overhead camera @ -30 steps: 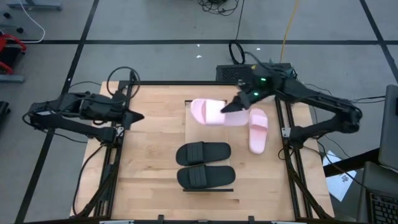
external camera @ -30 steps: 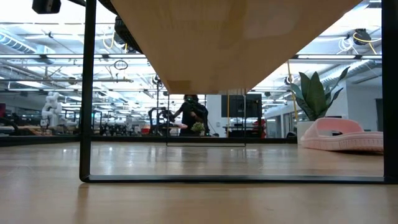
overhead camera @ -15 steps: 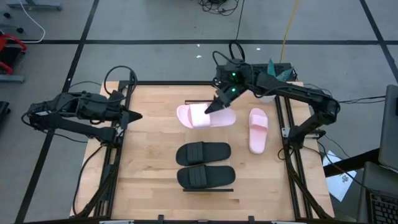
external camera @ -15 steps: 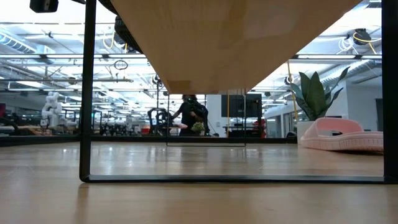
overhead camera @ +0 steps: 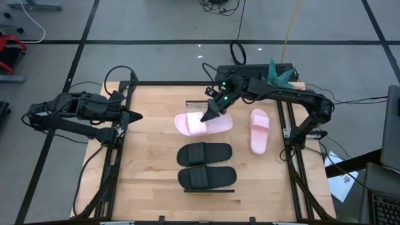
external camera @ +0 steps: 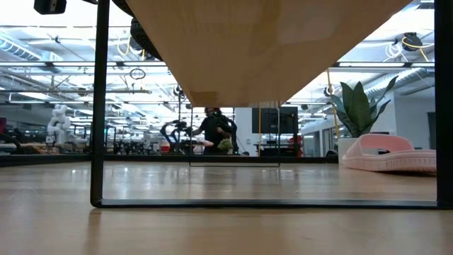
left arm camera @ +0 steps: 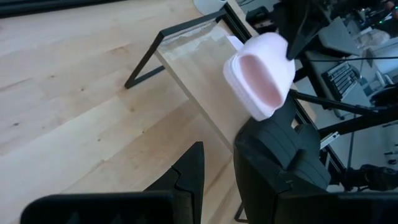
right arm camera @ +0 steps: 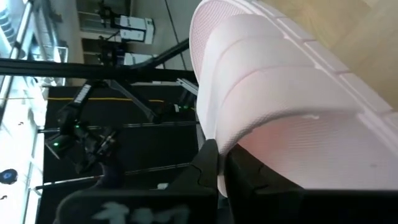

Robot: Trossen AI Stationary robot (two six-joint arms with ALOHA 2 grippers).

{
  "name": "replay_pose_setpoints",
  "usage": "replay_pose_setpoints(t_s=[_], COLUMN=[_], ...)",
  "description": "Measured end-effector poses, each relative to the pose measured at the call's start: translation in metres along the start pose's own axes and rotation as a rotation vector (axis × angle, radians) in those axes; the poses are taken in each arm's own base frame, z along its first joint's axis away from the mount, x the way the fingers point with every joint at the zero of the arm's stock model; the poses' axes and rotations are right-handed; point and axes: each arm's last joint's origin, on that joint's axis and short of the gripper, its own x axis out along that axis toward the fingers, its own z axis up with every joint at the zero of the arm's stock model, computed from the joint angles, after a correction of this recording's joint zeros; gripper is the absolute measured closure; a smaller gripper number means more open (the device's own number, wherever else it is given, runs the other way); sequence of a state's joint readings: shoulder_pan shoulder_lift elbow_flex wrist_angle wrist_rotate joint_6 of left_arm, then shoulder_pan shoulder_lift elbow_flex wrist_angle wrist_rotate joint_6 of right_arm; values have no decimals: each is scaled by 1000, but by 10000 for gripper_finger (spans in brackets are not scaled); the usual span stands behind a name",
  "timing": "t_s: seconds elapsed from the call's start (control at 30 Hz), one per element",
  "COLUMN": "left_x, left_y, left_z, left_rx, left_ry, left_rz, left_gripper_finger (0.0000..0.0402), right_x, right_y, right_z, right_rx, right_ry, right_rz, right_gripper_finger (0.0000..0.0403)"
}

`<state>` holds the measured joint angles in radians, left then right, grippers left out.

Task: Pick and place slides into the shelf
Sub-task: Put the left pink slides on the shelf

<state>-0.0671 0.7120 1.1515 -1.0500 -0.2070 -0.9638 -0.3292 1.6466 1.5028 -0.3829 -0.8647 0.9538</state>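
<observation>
Two black slides (overhead camera: pixel 204 153) (overhead camera: pixel 207 177) lie side by side, soles down, on the near half of the shelf (overhead camera: pixel 195 139), a light wood rack with a thin dark frame. My right gripper (overhead camera: pixel 210 114) is shut on a pink slide (overhead camera: pixel 201 124), which hangs over the shelf's far half. The other pink slide (overhead camera: pixel 259 130) (external camera: pixel 389 154) lies sole down on the table, right of the shelf. My left gripper (overhead camera: pixel 135 116) hovers at the table's left side, its fingers (left arm camera: pixel 194 163) a little apart with nothing between them. My right gripper pinches the pink slide's wide strap at its edge (right arm camera: pixel 219 144) between the two fingers. The fingers come slanting down from the table's far right. The slide (left arm camera: pixel 261 78) is lifted clear of the shelf and tilted, its strap opening toward the table's left.
The table's dark frame rails (overhead camera: pixel 289 134) run along its left and right sides. Bare wood lies between my left gripper and the shelf. In the low view, the shelf's underside (external camera: pixel 269 49) and a frame leg (external camera: pixel 99 106) fill the foreground.
My right gripper has carried the pink slide toward the table's left edge, slightly toward the near edge and down, rolling a little. The slide now hangs lower over the shelf's far half, nearer the black slides. It stays clear of the shelf.
</observation>
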Motion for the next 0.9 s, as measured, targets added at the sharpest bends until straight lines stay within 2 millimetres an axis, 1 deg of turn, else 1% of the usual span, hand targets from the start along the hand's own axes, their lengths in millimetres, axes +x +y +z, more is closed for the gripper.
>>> replay_pose_setpoints(t_s=[0.13, 0.4, 0.73, 0.9], left_x=[0, 0, 0, 0], left_y=[0, 0, 0, 0], left_z=[0, 0, -1, -1], left_rx=[0, 0, -1, -1], left_ry=[5, 14, 19, 19], left_rz=[-4, -10, -13, -13], left_gripper_finger=[319, 319, 319, 319], right_x=[7, 10, 16, 16], right_y=[-4, -10, -8, -8], right_z=[0, -4, -9, -9], right_rx=[8, 21, 18, 30], right_ry=[16, 10, 16, 7], right_rz=[-11, -85, -100, -111], right_gripper_finger=[403, 403, 403, 403])
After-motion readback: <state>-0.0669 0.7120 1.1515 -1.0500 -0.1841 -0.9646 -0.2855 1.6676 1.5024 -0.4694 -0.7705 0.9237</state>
